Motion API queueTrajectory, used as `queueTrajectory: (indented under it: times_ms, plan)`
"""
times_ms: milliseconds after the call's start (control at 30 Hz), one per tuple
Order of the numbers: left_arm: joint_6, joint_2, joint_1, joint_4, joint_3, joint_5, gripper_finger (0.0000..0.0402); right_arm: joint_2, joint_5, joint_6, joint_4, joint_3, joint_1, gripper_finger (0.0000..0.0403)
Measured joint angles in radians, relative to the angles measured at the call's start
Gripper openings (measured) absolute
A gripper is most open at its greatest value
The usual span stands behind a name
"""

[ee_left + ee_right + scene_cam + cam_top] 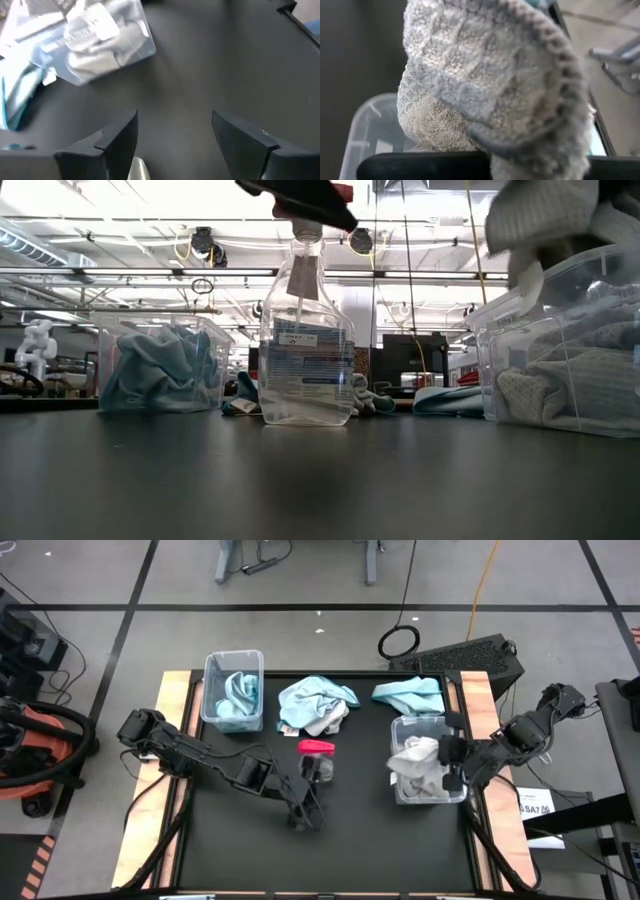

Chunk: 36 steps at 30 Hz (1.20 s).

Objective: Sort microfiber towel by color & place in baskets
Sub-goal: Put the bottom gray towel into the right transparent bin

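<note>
High view shows two clear plastic rectangular baskets: one (211, 665) holding blue towels, one (402, 724) holding grey. Right gripper (447, 762) pinches a grey microfiber towel (415, 755) over the latter; left gripper (308, 810) is spread.

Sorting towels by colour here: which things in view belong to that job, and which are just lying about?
Job:
- left basket, holding blue towels
- right basket, holding grey towels
- grey towel, pinched in the right pincer over that basket
- mixed blue and grey towel pile
- blue towel at the back right
- left pincer, open and empty

Lying about:
- clear spray bottle
</note>
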<state>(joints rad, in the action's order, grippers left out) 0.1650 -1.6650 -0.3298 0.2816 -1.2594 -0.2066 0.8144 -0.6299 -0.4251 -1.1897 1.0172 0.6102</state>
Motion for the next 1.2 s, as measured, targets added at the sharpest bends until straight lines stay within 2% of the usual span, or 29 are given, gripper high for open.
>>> queueTrajectory:
  times_ms: [267, 700, 900, 1200]
  plan:
    - [-0.071, 0.0, -0.002, 0.108, 0.0, 0.022, 0.0258, 0.008, 0.038, -0.108, -0.101, 0.0, 0.0, 0.0016]
    - [-0.186, 0.0, -0.026, 0.327, 0.0, 0.02, 0.0258, 0.063, 0.108, -0.114, -0.116, 0.0, 0.0, 0.0017]
    - [-0.212, 0.0, -0.031, 0.39, 0.0, 0.018, 0.0258, 0.096, 0.108, -0.114, -0.127, -0.001, 0.0, 0.0024]
    - [-0.239, 0.0, -0.031, 0.52, 0.0, -0.023, 0.0258, 0.101, 0.136, -0.169, -0.097, -0.175, 0.0, 0.0026]
